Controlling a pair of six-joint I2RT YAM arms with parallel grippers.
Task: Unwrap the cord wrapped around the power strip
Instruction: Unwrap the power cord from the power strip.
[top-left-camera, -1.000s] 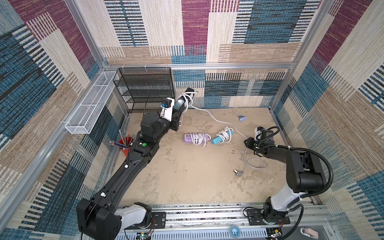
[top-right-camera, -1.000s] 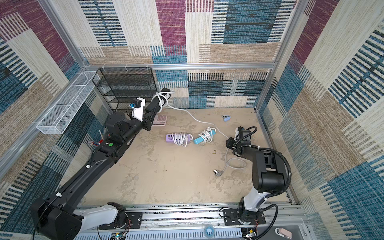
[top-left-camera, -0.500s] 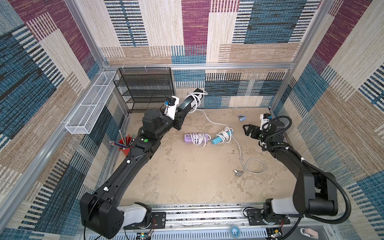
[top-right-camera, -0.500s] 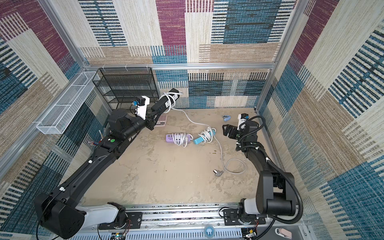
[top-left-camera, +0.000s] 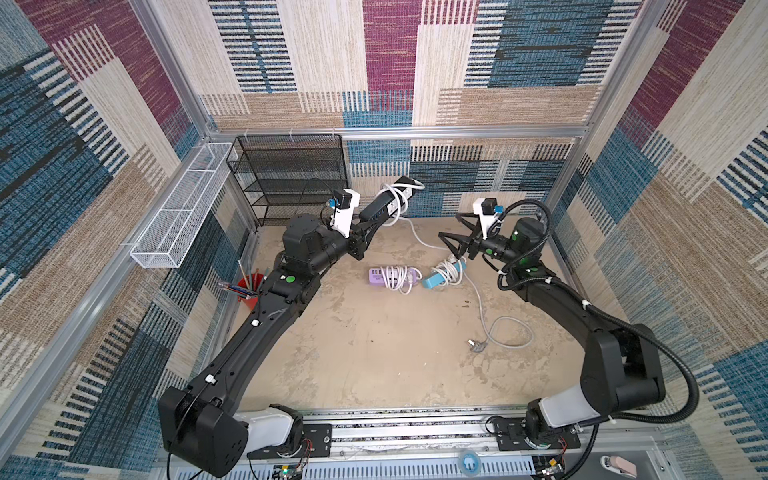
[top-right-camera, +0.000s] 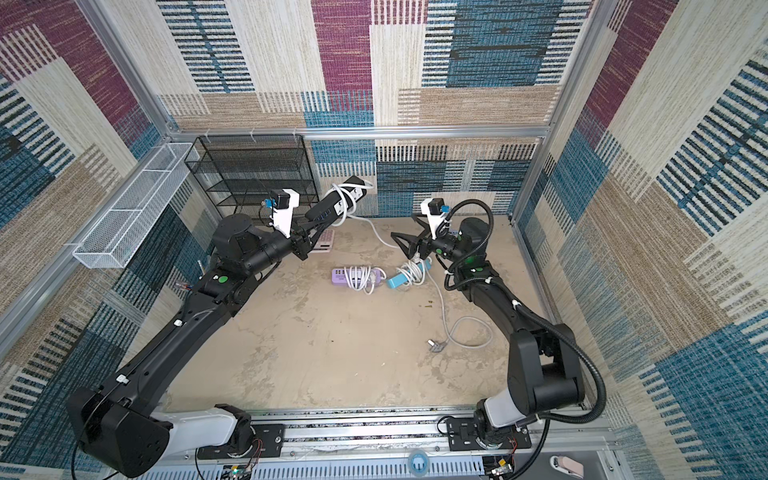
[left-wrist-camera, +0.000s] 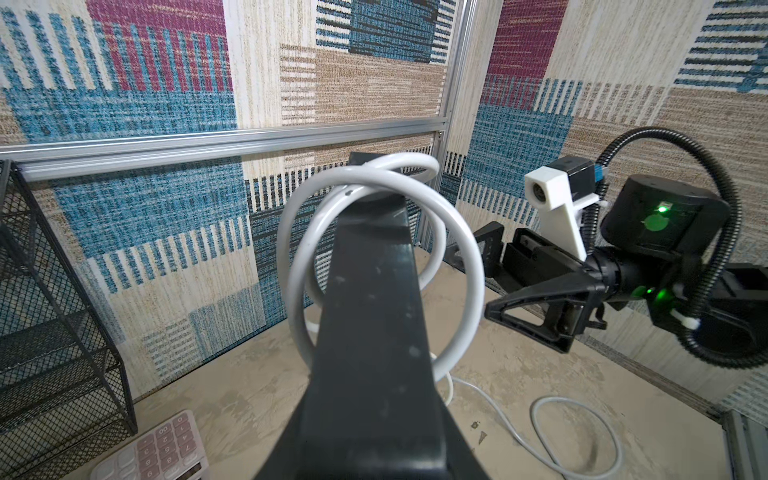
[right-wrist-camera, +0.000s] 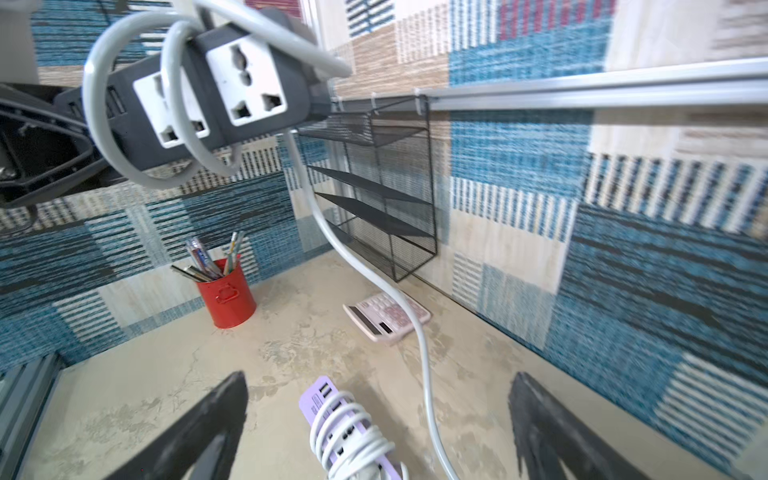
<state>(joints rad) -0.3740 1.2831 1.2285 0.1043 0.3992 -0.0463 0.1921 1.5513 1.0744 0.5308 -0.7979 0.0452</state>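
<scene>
Left gripper (top-left-camera: 371, 221) is clamping one end of the black power strip (top-left-camera: 388, 199), jaws closed tight on it. It is holding the strip up in the air near the back wall, tilted upward, close to the black mesh shelf (top-left-camera: 291, 178).

The white cord (right-wrist-camera: 424, 361) is looping loosely around the strip's free half, two or three slack turns standing off the body. From the strip it is hanging down to the table (top-left-camera: 374, 365). There it is trailing toward the right side, curling into one open loop and ending at the plug (top-left-camera: 473, 345), which is lying on the table.

Right gripper (top-left-camera: 449, 226) is hovering in the air, jaws spread wide, nothing between them. It is pointing toward the raised strip, near it but apart. Whether a fingertip is brushing the hanging cord, I am not able to tell.

Below, a purple power strip (top-left-camera: 377, 275) and a blue power strip (top-left-camera: 431, 282) are lying side by side mid-table, each with its own cord bundled around it. A pink calculator (right-wrist-camera: 386, 318) is sitting near the shelf's foot. A red pen cup (right-wrist-camera: 226, 297) is standing by the left wall.
</scene>
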